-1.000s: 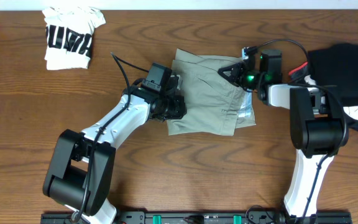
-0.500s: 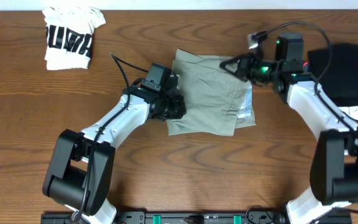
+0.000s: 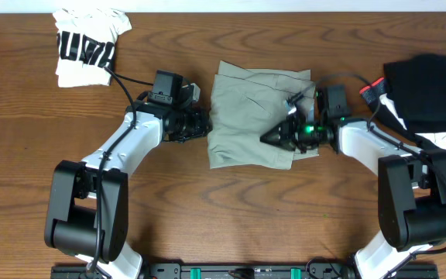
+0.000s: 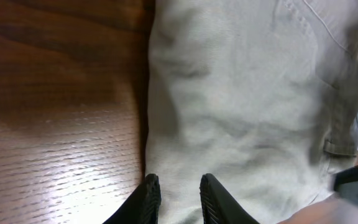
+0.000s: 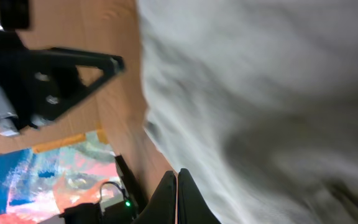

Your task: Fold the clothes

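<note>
moving closed, empty right claw (image 5: 176, 193) above pale khaki cotton shorts (image 3: 246, 116); hovering left claw (image 4: 178, 188) narrowly parted at fabric edge, gripping nothing.

The pale khaki grey-green cotton shorts (image 3: 254, 116) are matt woven cloth, softly creased, with stitched seams. The brown wooden table (image 3: 207, 217) has a grained top, smooth, with a semi-gloss sheen that catches the light. The white printed cloth tee (image 3: 87, 50) looks matt, soft and crumpled.
</note>
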`<action>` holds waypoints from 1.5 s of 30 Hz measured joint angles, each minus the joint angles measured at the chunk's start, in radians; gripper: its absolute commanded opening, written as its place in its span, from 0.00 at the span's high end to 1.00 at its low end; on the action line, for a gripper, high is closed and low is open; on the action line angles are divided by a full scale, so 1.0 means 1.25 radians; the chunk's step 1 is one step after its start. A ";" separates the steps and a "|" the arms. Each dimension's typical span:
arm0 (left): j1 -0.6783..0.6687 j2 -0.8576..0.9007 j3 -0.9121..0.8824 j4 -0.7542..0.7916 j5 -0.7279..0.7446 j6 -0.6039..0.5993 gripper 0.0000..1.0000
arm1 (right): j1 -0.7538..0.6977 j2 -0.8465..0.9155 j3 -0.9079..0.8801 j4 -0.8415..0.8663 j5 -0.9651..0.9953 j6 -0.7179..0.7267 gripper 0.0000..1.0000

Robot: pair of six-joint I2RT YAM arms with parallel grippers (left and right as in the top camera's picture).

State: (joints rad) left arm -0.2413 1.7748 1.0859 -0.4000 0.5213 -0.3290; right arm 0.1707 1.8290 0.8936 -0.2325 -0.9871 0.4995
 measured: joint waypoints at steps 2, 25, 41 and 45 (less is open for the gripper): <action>-0.001 0.000 0.000 0.000 0.003 -0.002 0.75 | 0.000 0.001 -0.029 0.005 0.007 -0.002 0.97; -0.002 -0.060 -0.001 0.090 0.204 0.081 0.60 | -0.007 -0.105 -0.082 0.052 0.084 0.013 0.92; -0.061 0.047 0.000 0.096 0.234 0.030 0.94 | -0.092 -0.317 -0.072 0.033 0.042 0.021 0.83; -0.061 0.110 0.000 0.096 0.234 0.036 0.94 | -0.092 -0.317 -0.072 0.028 0.041 0.021 0.82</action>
State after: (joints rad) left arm -0.3172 1.9118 1.0855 -0.2802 0.8135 -0.2844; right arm 0.0555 1.4330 0.8032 -0.1974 -0.9360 0.5259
